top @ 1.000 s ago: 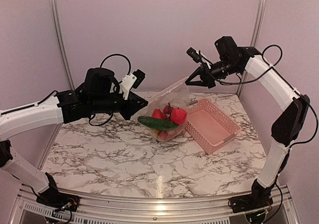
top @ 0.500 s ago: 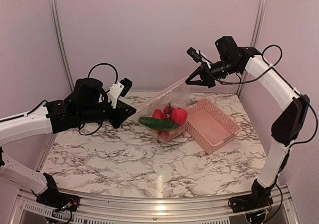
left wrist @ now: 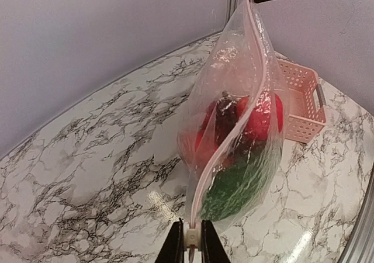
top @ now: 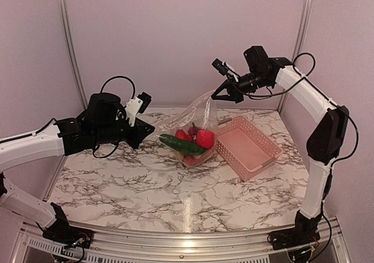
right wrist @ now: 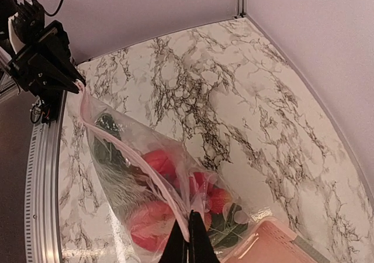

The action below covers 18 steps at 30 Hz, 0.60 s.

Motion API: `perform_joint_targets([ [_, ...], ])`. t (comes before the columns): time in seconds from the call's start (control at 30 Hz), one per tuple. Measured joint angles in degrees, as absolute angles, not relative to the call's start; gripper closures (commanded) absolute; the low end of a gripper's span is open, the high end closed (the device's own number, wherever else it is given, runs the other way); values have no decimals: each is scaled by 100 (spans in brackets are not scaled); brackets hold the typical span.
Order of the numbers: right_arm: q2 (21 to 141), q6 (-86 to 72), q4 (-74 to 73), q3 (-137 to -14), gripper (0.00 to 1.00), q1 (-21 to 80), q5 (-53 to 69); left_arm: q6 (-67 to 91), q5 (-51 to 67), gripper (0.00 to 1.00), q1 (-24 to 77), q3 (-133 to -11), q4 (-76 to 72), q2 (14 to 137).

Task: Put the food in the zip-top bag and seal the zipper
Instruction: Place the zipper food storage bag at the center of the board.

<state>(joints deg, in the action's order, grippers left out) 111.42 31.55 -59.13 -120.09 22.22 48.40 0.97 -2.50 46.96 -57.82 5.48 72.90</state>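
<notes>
Left pincer (left wrist: 191,242) has pulled back toward the left edge of the white marble-patterned bench (top: 146,187) and dropped lower than a second ago. It's clamped tight on the very end of the thin whitish zipper strip (left wrist: 265,76), which sits right between its fingertips. The right pincer (right wrist: 187,239) has drifted in from the right, so the strip between them runs steeper now. What does that mean? From the left wrist camera the strip reads as one unbroken line all the way up, no gap showing. I'd judge the sealing run is at or near its finish, though I can't tell whether every bit is pressed home.

Just beyond the left pincer, the clear crinkly plastic zip-top bag (left wrist: 234,70) hangs stretched between the two pincers, over the middle of the bench toward its far edge. Its belly is on the marble or just above it; I can't say which. Inside, the long green toy cucumber (top: 182,144) lies across the front, round red toy fruits (top: 204,138) above, and the dark purple toy eggplant (left wrist: 225,114) tucked among them. Just beside the bag on the right stands the pink perforated plastic basket (top: 232,161). Farthest and highest, the right pincer is closed on the strip's other end, with the bag dangling below it.
</notes>
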Motion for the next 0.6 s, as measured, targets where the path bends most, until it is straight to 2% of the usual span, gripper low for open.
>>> perform_joint_targets([
  [0.17, 12136, 3153, -5690, -13456, 100, 2351, 4775, -263, -316, 100, 4263, -6851, 639, 8156],
  [0.23, 12241, 3057, -5323, -13537, 100, 2362, 4847, -425, -344, 100, 4084, -7229, 676, 8322],
  [0.33, 12130, 2829, -4648, -13218, 100, 2344, 5057, -646, -370, 100, 3889, -7623, 790, 8364],
  [0.4, 11933, 2687, -4171, -12776, 92, 2320, 5186, -790, -399, 100, 3802, -7776, 825, 8333],
  [0.5, 11552, 2512, -3557, -11878, 88, 2307, 5395, -947, -279, 100, 3789, -7679, 963, 8221],
  [0.6, 11170, 2467, -3166, -10934, 81, 2309, 5645, -945, -5, 90, 3789, -7284, 1111, 8128],
])
